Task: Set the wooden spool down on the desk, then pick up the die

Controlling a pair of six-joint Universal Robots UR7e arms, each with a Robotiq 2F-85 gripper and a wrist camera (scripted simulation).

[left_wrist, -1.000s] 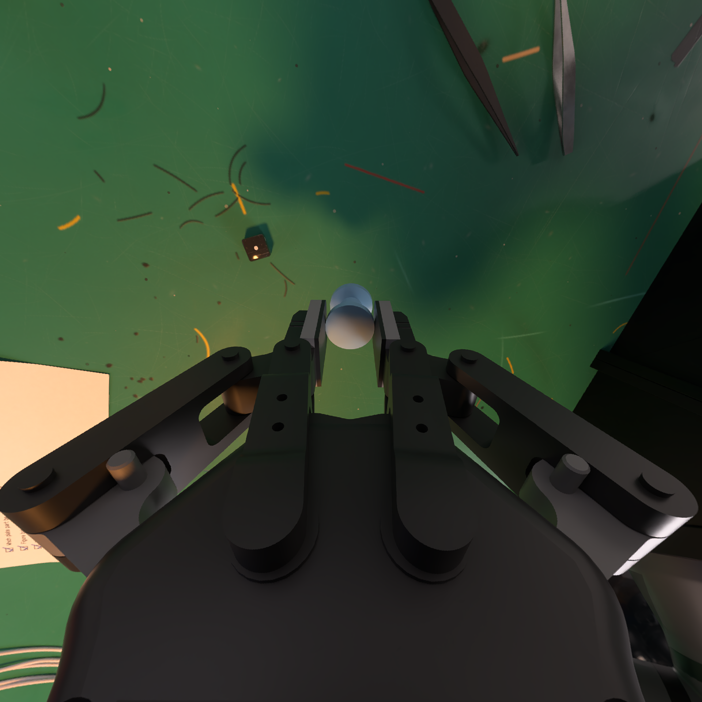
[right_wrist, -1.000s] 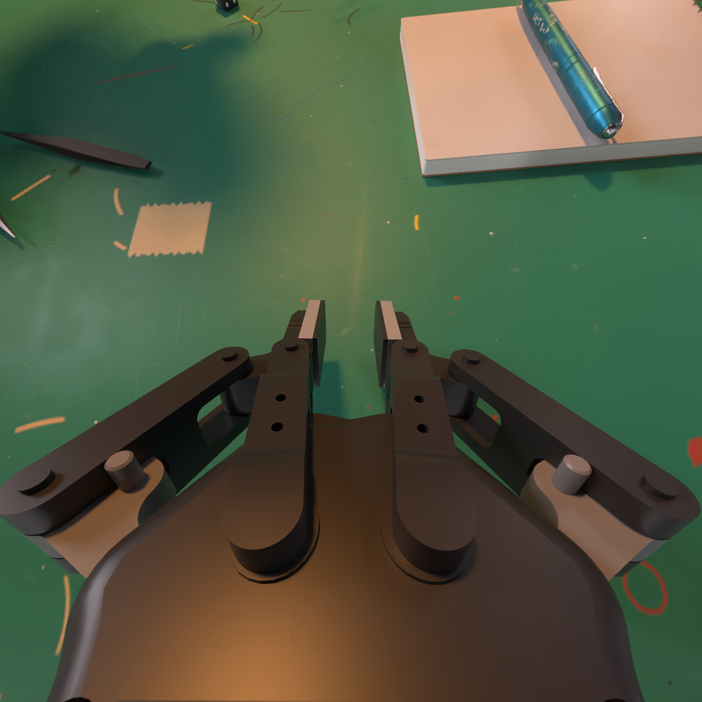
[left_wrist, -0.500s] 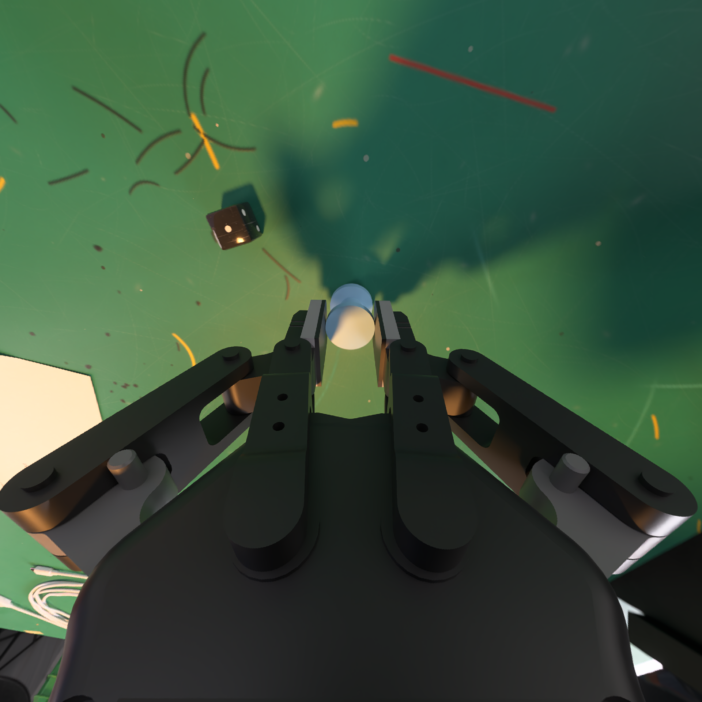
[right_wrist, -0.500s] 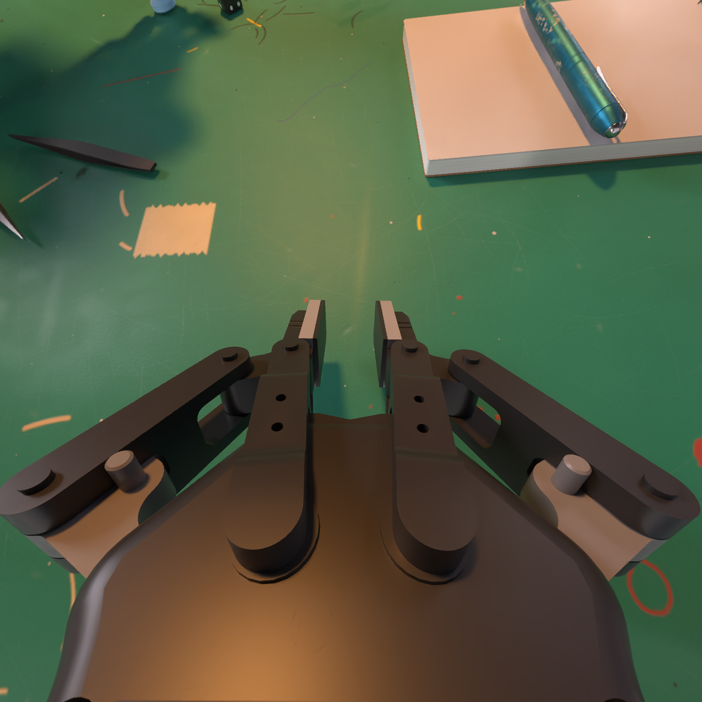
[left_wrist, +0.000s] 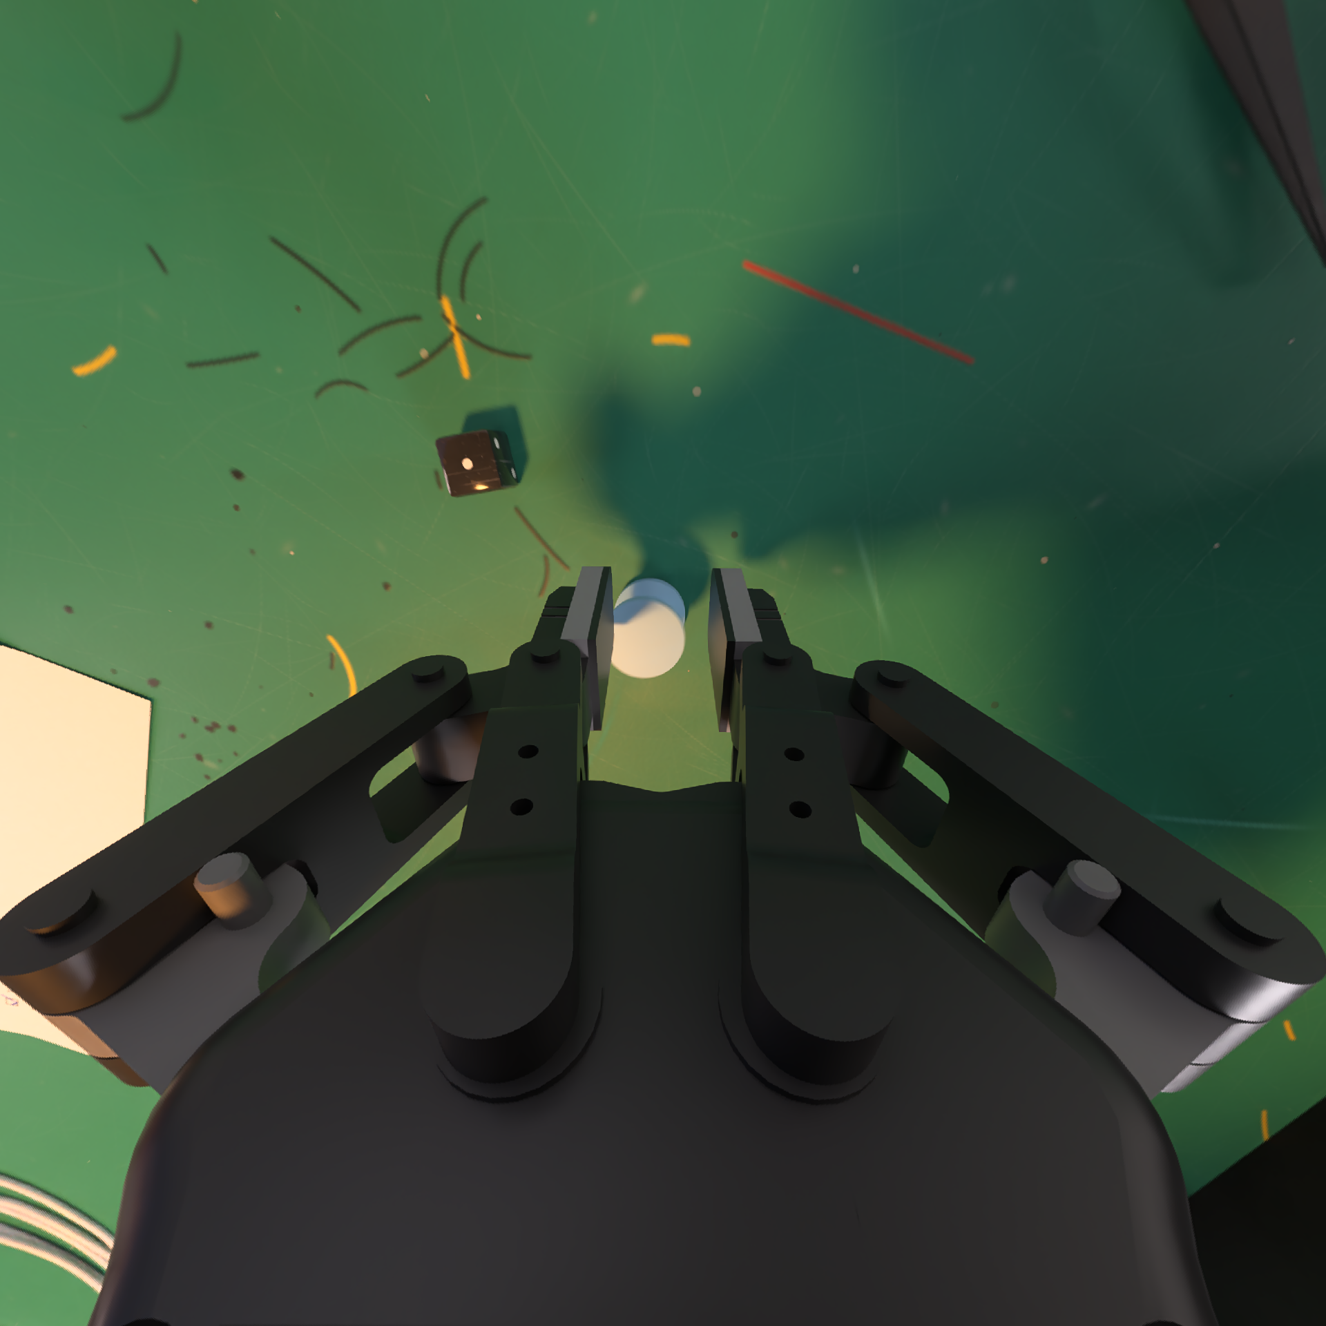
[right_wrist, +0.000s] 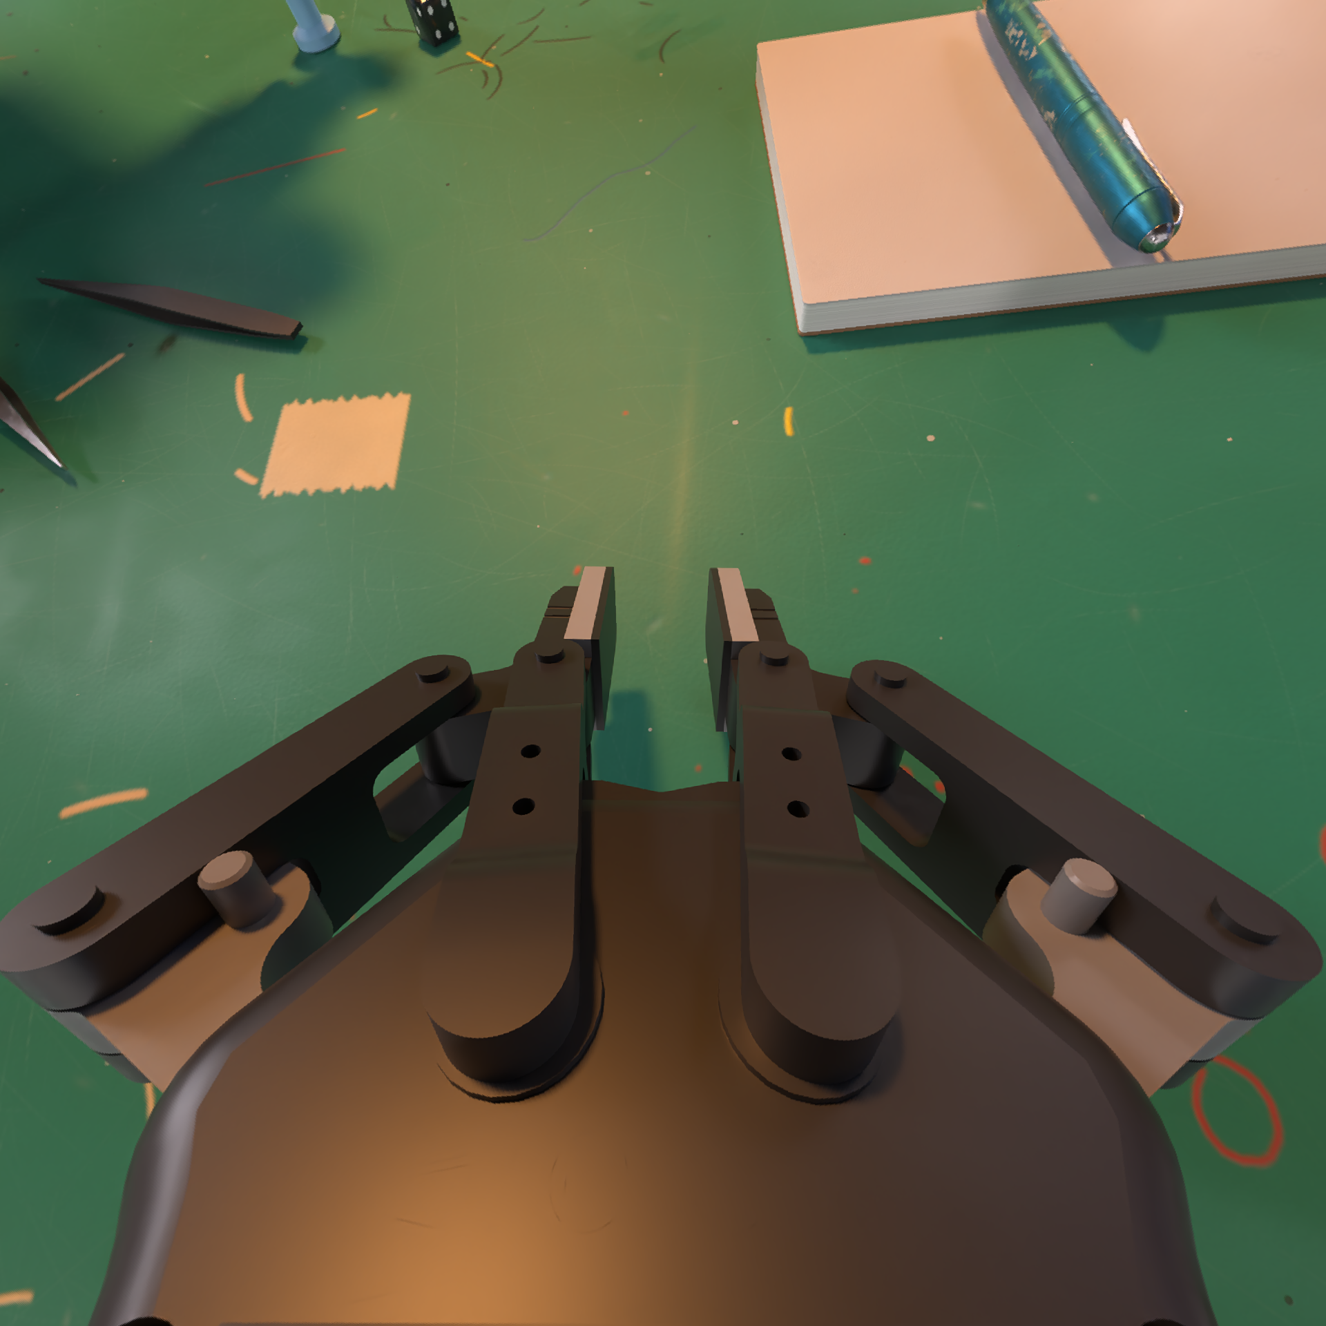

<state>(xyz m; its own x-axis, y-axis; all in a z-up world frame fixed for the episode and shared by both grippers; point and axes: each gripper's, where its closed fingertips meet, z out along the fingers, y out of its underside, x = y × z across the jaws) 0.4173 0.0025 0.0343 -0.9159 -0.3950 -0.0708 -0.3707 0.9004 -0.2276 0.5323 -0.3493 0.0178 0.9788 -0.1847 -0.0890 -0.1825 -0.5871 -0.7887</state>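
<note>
The spool is pale with a cream top. It stands upright on the green desk, under the gap of my left gripper. The left jaws are open, with a clear gap between the spool and the right finger. The dark die with white pips lies on the desk ahead and to the left of the spool. In the right wrist view the spool and the die show far off at the top left. My right gripper is open and empty above the bare desk.
A notepad with a blue pen lies at the right. A black pointed tool, a paper scrap and a red ring lie on the desk. A paper sheet and white cable lie left.
My left gripper came down with the spool, let it go on the desk and has lifted a little; the spool and die now look smaller. The right gripper has drifted slightly.
</note>
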